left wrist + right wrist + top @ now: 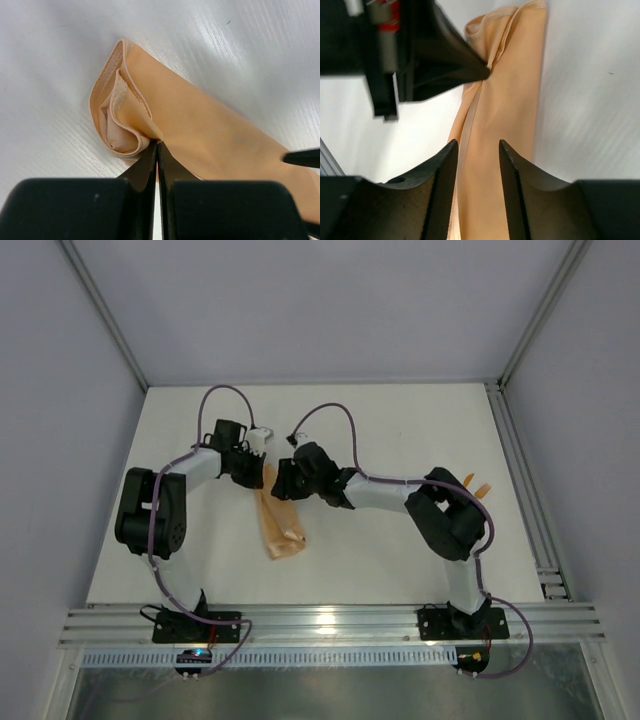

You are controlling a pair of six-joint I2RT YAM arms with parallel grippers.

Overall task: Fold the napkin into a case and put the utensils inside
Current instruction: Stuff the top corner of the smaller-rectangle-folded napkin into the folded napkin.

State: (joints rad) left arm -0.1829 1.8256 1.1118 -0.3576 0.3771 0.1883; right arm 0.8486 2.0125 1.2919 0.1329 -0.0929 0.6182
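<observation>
The napkin point(278, 530) is folded into a narrow peach-orange strip with a slight sheen. It lies on the counter point(400, 420) just left of centre in the top view, and its upper end curls open in layered hems. The left gripper point(158, 145) is pinched tight on a fold at that end. The right gripper point(476, 148) stands partly open, its jaws over the strip; whether they touch it is unclear.
</observation>
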